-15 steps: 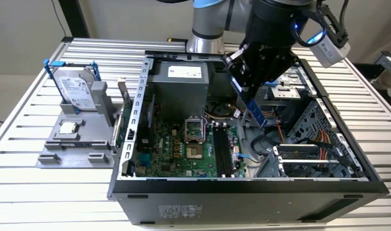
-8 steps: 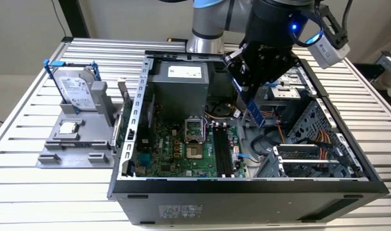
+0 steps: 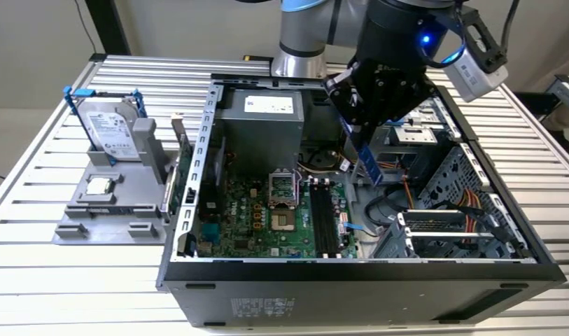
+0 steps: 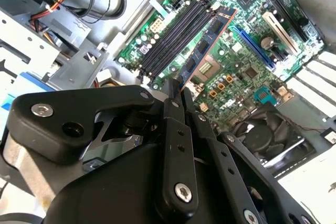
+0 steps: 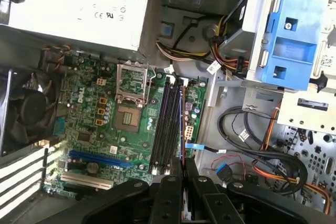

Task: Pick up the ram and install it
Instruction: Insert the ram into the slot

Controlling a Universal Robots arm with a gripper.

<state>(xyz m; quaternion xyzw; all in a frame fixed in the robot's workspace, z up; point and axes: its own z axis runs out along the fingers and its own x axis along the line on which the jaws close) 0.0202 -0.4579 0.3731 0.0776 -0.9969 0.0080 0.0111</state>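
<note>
The arm's black fingers pinch the thin bluish-green ram stick above the green motherboard's long black slots.

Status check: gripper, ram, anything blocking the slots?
Gripper shut on ram. Ram over motherboard near black slots, not seated. Slots look empty, nothing in the way.

Arm bent downward; tool clamped on ram.
</note>
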